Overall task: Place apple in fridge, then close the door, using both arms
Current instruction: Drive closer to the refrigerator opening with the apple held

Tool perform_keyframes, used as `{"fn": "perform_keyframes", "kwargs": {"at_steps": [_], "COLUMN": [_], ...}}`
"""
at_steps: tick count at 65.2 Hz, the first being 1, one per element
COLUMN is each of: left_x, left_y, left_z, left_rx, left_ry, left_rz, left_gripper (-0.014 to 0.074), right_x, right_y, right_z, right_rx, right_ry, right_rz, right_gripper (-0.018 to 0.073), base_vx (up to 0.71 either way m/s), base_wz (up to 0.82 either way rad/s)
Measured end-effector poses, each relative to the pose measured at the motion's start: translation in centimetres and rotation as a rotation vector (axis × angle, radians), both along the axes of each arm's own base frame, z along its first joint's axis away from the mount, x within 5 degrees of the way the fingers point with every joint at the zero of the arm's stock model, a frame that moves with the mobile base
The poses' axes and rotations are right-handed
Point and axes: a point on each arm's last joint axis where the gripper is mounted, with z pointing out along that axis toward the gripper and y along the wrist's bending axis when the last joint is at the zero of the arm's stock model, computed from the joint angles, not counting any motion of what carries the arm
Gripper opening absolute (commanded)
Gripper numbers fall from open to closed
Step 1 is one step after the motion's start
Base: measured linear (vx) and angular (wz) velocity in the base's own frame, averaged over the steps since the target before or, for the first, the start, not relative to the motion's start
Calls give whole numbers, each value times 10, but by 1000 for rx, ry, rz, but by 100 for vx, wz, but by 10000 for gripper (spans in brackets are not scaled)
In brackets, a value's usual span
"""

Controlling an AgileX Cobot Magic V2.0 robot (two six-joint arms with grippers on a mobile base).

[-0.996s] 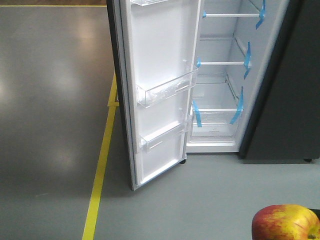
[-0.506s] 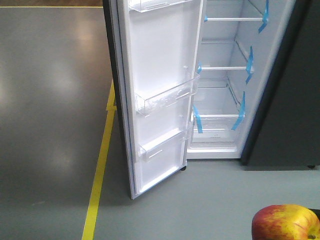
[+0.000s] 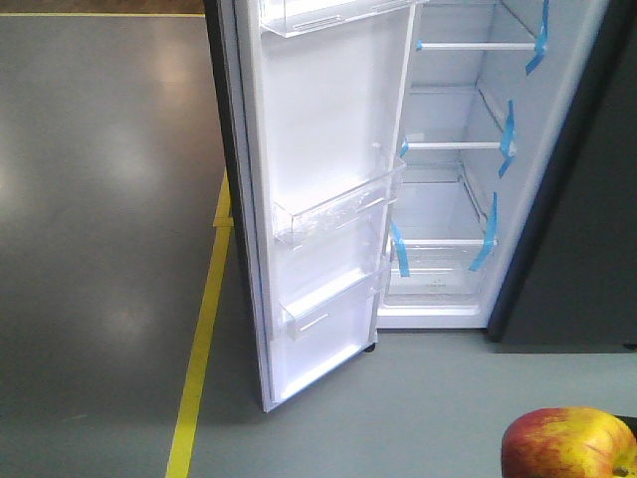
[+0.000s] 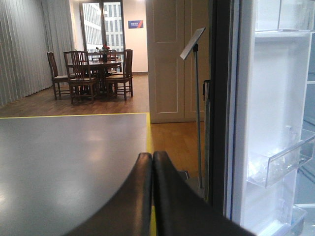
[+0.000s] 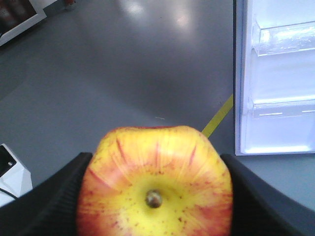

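Right gripper: clamped on the apple, one black finger on each side, both touching the skin. The apple's stem points straight back at the wrist camera, so the stem axis runs along the gripper's line. The apple is near round with no clear long axis. Yellow around the stem, red streaks toward the edges.

Left gripper: fingers pressed together, nothing between them.

Relative to the fridge: the apple is out in front of it, above the floor, well short of the opening and not inside. The door stands wide open on the left of the opening, white lining and clear bins facing out. The left gripper sits well short of the door, with its dark edge ahead to the right. Inside are glass shelves with blue tape at their ends. A yellow floor line runs left of the door.
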Motion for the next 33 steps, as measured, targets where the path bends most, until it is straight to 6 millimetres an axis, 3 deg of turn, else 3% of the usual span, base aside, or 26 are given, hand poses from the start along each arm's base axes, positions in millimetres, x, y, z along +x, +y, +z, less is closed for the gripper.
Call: {"fn": "perform_keyframes", "kwargs": {"at_steps": [33], "left_x": [0], "left_y": [0], "left_z": [0], "left_rx": [0], "left_ry": [0], "left_rz": [0], "left_gripper": [-6], "right_x": [0], "right_y": [0], "right_z": [0], "right_rx": [1], "right_ry": [0], "right_rz": [0], "right_gripper": [336], "base_vx": [8], "base_wz": [3]}}
